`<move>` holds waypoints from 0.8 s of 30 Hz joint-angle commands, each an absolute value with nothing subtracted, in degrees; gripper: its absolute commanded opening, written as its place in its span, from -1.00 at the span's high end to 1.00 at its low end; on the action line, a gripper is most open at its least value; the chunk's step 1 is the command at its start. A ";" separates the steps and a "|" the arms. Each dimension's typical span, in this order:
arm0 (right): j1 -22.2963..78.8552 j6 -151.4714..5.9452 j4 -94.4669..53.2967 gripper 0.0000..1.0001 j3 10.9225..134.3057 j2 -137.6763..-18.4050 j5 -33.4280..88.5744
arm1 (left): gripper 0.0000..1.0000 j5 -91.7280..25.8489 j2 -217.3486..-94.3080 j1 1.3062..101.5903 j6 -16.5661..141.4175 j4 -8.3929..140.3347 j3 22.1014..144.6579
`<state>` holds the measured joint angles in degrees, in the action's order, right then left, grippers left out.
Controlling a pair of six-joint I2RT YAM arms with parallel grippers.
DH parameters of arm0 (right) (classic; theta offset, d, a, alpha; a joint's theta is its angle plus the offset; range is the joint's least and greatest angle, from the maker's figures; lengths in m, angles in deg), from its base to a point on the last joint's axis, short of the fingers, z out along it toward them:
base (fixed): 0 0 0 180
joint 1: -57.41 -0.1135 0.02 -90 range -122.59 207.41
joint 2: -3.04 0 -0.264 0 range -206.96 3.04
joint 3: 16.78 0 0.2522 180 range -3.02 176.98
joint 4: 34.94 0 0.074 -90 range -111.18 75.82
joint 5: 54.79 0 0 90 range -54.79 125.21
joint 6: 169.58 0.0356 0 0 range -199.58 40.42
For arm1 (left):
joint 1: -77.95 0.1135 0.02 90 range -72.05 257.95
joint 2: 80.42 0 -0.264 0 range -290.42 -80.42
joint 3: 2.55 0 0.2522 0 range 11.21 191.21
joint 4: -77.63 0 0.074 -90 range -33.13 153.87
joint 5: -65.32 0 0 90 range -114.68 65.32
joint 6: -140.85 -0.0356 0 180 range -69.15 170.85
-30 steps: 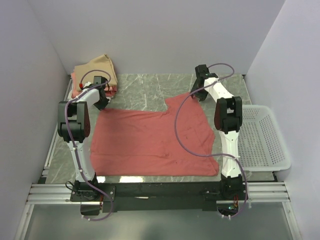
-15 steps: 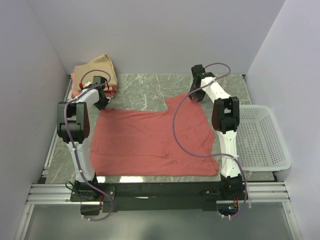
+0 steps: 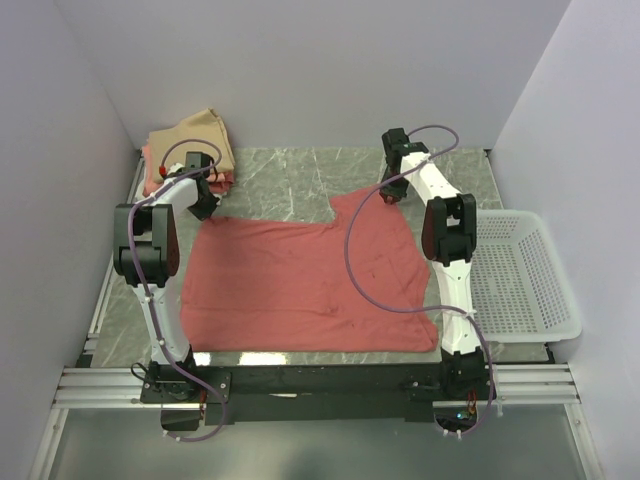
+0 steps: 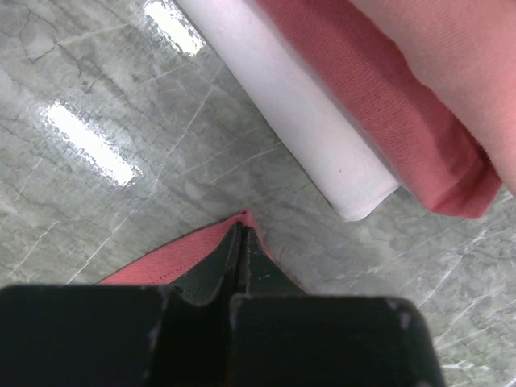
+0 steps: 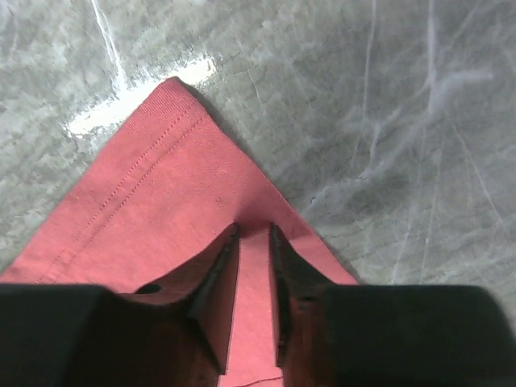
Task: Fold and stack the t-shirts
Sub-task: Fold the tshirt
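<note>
- The red shirt (image 3: 300, 290) is lying spread flat across the middle of the table (image 3: 290, 175), front edge toward the arms, with one piece jutting out toward 1 o'clock.
- The left gripper (image 4: 242, 246) is sitting at the shirt's 10 o'clock corner, its fingers pressed together and pinching the very tip of the cloth.
- The right gripper (image 5: 254, 274) is sitting at the 1 o'clock corner. Its fingers are standing partly apart, straddling a strip of hemmed fabric, and I cannot tell that they are gripping it.
- The folded stack (image 3: 195, 140) is resting at 10 o'clock on the table, just beyond the left gripper. Its tan shirt is on top, with pink and white edges showing beneath in the left wrist view.
- The basket (image 3: 525, 285) is sitting on the table's edge at 3 o'clock, well apart from the shirt.
- Judging by its look, the shirt is light, limp cotton: it is likely going to sag and drape between two held points and slide easily on the polished stone.
- The double-stitched hems at the corners are looking like the surest places to take hold, since a thin single layer is liable to slip out.
- Lifting both corners evenly is probably mattering, or the cloth will bunch and fold crooked.
</note>
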<state>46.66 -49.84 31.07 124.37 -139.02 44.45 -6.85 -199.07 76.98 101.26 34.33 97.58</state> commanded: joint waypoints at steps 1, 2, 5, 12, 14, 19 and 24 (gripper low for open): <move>46.60 -51.01 31.65 0.47 124.87 -139.35 43.57 | 0.99 -7.63 -195.65 77.16 100.77 36.09 97.26; 46.60 -51.01 31.03 0.55 124.08 -138.91 43.48 | 0.99 -7.63 -195.65 77.24 100.85 36.01 97.34; 46.77 -51.19 29.36 0.65 122.58 -137.15 43.30 | 0.99 -7.80 -195.73 77.24 100.77 35.92 98.04; 47.38 -50.93 26.81 1.00 121.26 -133.11 45.32 | 0.99 -7.89 -195.65 77.42 100.33 35.39 100.15; 47.65 -50.84 25.23 1.00 120.12 -131.70 45.41 | 0.99 -8.15 -195.82 77.60 100.24 35.22 100.68; 48.35 -50.75 22.33 1.00 118.36 -127.31 45.50 | 0.99 -8.86 -196.00 77.77 99.54 34.95 102.70; 49.14 -50.75 20.22 1.00 117.13 -123.97 44.53 | 0.99 -9.65 -196.88 77.77 99.01 34.34 105.86</move>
<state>48.11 -50.72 24.73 117.34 -130.28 43.92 -8.65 -199.07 77.50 100.43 33.93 102.21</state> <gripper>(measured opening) 0.007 0.013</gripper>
